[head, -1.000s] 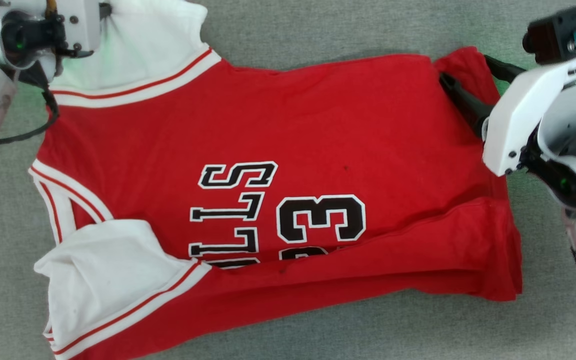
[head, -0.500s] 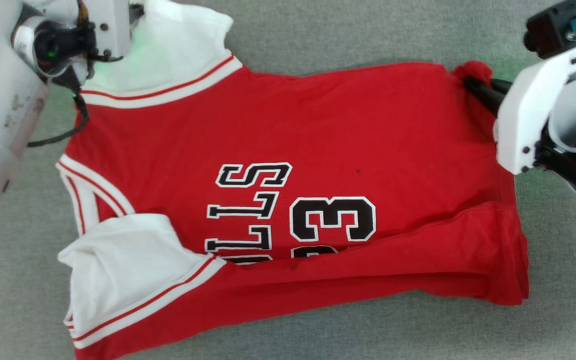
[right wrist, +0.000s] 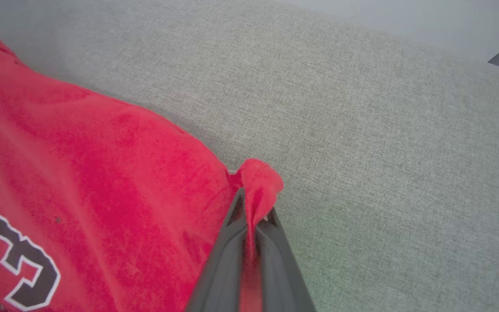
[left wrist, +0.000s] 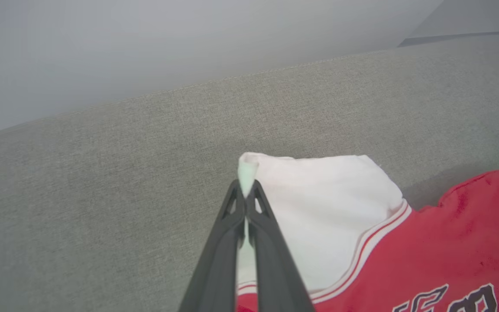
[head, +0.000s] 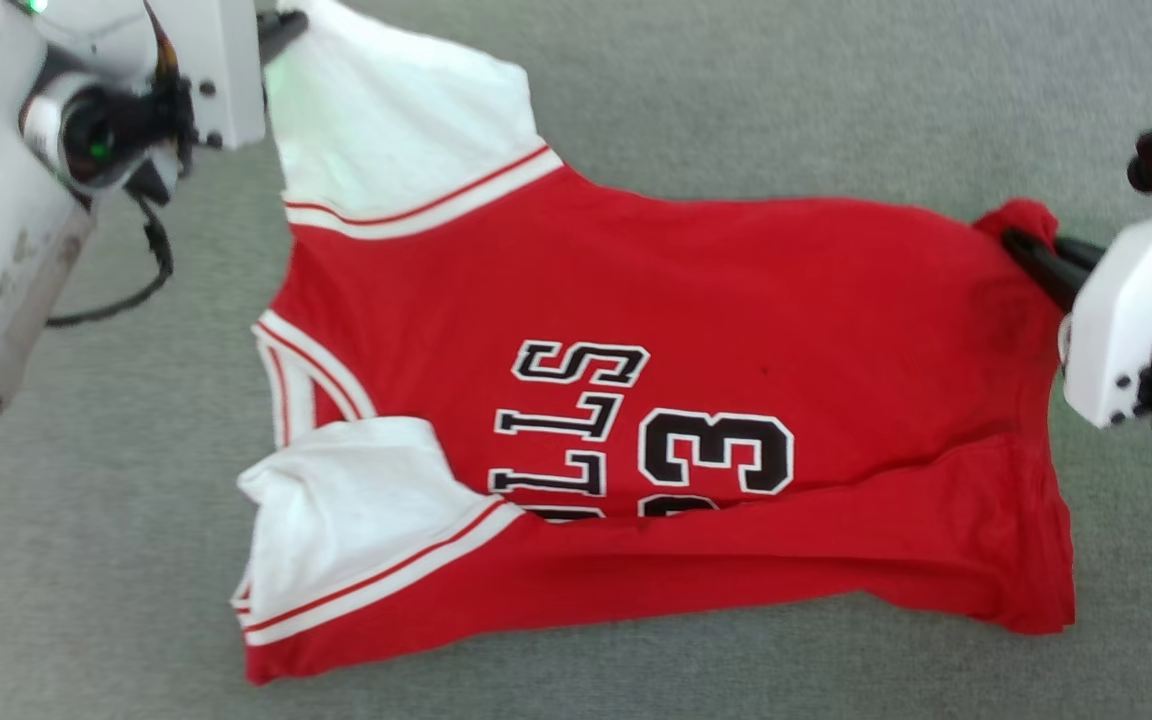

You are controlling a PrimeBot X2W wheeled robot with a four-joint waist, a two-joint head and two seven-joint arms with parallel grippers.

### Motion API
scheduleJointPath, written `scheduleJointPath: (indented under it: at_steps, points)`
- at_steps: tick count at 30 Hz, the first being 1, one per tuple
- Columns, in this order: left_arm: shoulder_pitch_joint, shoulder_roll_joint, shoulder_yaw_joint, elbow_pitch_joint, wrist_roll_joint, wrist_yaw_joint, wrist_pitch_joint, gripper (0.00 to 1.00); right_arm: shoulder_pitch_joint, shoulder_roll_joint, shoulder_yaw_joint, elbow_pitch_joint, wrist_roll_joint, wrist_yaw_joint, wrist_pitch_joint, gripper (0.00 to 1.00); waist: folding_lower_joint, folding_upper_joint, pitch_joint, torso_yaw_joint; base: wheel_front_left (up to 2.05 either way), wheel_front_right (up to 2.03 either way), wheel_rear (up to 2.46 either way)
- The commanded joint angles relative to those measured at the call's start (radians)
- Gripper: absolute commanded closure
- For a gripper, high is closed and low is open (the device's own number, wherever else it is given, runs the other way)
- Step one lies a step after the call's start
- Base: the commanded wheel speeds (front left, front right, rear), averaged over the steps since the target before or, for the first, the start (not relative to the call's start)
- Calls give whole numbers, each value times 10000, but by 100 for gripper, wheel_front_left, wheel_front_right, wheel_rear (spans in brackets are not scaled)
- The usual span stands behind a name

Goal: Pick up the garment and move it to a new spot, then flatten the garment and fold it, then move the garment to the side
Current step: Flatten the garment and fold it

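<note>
Jersey (head: 696, 320) lies spread on a grey fabric surface (head: 786, 90), lettering up, armholes toward the left and hem toward the right. Left gripper (head: 281, 25) is clamped on the far-left white corner. In the left wrist view its fingers (left wrist: 228, 242) press together, with a tip of white cloth poking out past them. Right gripper (head: 1031, 255) is clamped on the far-right red corner. In the right wrist view its fingers (right wrist: 228, 251) meet on the cloth, and a small red nub bunches just beyond the tips.

The far edge slopes down along the white panel and steps down to the red side between the two held corners and throws a shadow on the surface in both wrist views. The near long edge is doubled over onto the front, so a red band covers the lower part of the letters and the number. At the near left a white panel folds over too. The hem runs down the right side to a loose corner at the near right.

Bare surface lies open beyond the far edge, wide to the left of the armholes, and in a narrower strip along the near edge. In the left wrist view the surface ends at a seamed edge with a pale wall (left wrist: 145, 43) behind.
</note>
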Motion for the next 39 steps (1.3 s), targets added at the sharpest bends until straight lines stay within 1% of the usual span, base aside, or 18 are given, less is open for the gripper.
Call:
scheduleJointPath:
  at_steps: [1, 5, 7, 9, 11, 15, 21, 23, 25, 27, 31, 32, 33, 34, 35, 36, 39]
  points:
    - [269, 213, -43, -258, 15, -29, -90, 100, 363, -134, -116, -140, 103, -1, -80, 100, 0, 0, -689, 556, 0, 0, 0]
    - [794, 713, -157, -1140, -24, -10, -69, 100, 1108, -433, -334, -542, 265, -1, -18, 100, 0, 0, -1110, 773, 0, 0, 0]
    - [1106, 1032, -218, -1688, -65, 169, 14, 100, 1540, -575, -427, -738, 327, -1, 56, 100, 0, 0, -1303, 866, 0, 0, 0]
    - [1470, 1362, -313, -2334, -88, 444, 136, 100, 1946, -669, -576, -955, 423, -1, 109, 100, 0, 0, -1472, 956, 0, 0, 0]
    - [1899, 1690, -431, -3109, -159, 805, 301, 100, 2416, -758, -741, -1145, 476, -1, 222, 100, 0, 0, -1618, 1040, 0, 0, 0]
    - [2789, 2501, -584, -4868, -387, 1725, 547, 100, 3282, -746, -1060, -1588, 557, -1, 505, 100, 0, 0, -1812, 1129, 0, 0, 0]
    - [4234, 3487, -841, -7374, -860, 3064, 631, 100, 4476, -474, -1508, -2105, 449, -1, 812, 100, 0, 0, -1951, 1167, 0, 0, 0]
    - [4630, 3721, -896, -7944, -1026, 3394, 549, 100, 4757, -359, -1624, -2221, 399, -1, 922, 100, 0, 0, -1986, 1158, 0, 0, 0]
    - [5050, 3802, -1006, -8349, -1190, 3623, 535, 100, 4973, -279, -1685, -2306, 356, -1, 969, 100, 0, 0, -2022, 1157, 0, 0, 0]
    - [5290, 3856, -1071, -8567, -1237, 3768, 465, 100, 5147, -182, -1746, -2325, 280, -1, 1026, 100, 0, 0, -2068, 1153, 0, 0, 0]
    - [5575, 3777, -1163, -8687, -1356, 3864, 496, 100, 5256, -51, -1785, -2287, 189, -1, 1118, 100, 0, 0, -2167, 1137, 0, 0, 0]
    - [5601, 3744, -1153, -8681, -1351, 3855, 430, 74, 5303, -3, -1801, -2247, 146, -1, 1166, 89, 0, 0, -2213, 1130, 0, 0, 0]
    - [5666, 3713, -1146, -8678, -1421, 3815, 408, 64, 5349, 42, -1797, -2241, 120, -1, 1232, 71, 0, 0, -2246, 1125, 0, 0, 0]
    - [5723, 3659, -1131, -8701, -1506, 3749, 384, 55, 5382, 89, -1800, -2250, 113, -1, 1282, 45, 0, 0, -2294, 1124, 0, 0, 0]
    - [5734, 3644, -1092, -8709, -1533, 3741, 332, 29, 5409, 146, -1833, -2251, 91, -1, 1333, 0, 0, 0, -2357, 1120, 0, 0, 0]
    - [5719, 3647, -1076, -8732, -1489, 3700, 269, 0, 5421, 164, -1884, -2258, 45, -1, 1373, 0, 0, 0, -2425, 1125, 0, 0, 0]
    - [5885, 3707, -1013, -8774, -1672, 3676, 185, 0, 5588, 287, -1980, -2305, -2, -1, 1446, 0, 0, 0, -2661, 1120, 0, 0, 0]
